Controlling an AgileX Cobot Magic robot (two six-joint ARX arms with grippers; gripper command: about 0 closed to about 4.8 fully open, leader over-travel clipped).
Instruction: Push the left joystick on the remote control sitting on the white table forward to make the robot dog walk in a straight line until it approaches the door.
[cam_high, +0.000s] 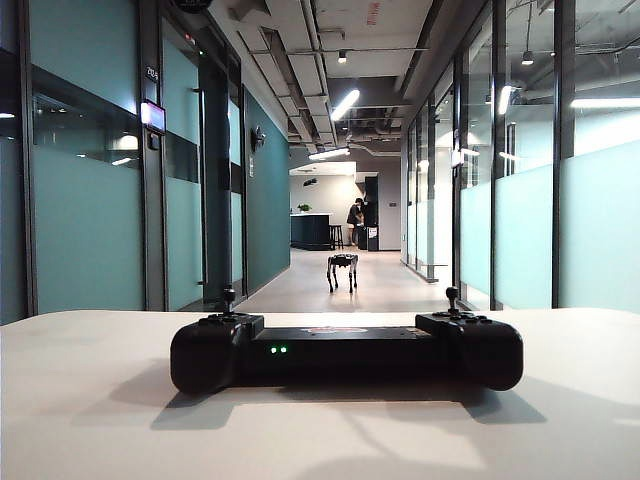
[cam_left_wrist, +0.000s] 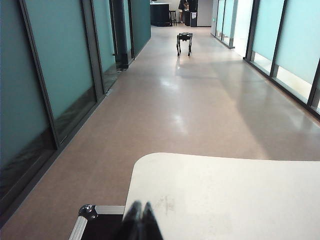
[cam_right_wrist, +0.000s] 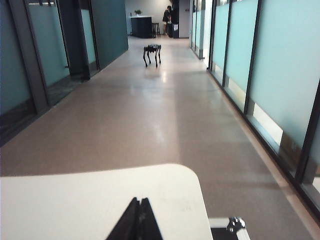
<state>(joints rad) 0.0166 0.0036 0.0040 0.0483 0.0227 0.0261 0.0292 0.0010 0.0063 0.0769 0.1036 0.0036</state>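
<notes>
Here the remote control sits on the white table, lying crosswise well back from the far edge at about the middle of its width, its two small green lights facing the exterior camera. The left joystick and the right joystick stand upright on its rounded ends, and nothing touches either of them. No arm shows in the exterior view.

The left gripper appears only in the left wrist view, its two dark fingers pressed together with no gap and nothing between them, held above the table's left far corner. Just off that corner lies a black case with a metal corner.

The right gripper appears only in the right wrist view, its fingers likewise pressed tight together and holding nothing, held over the table near the right far corner.

The robot dog stands on all four legs far down the corridor floor, well apart from the table, between the teal glass walls. Beyond it, at the far end, a person stands beside a dark counter.
</notes>
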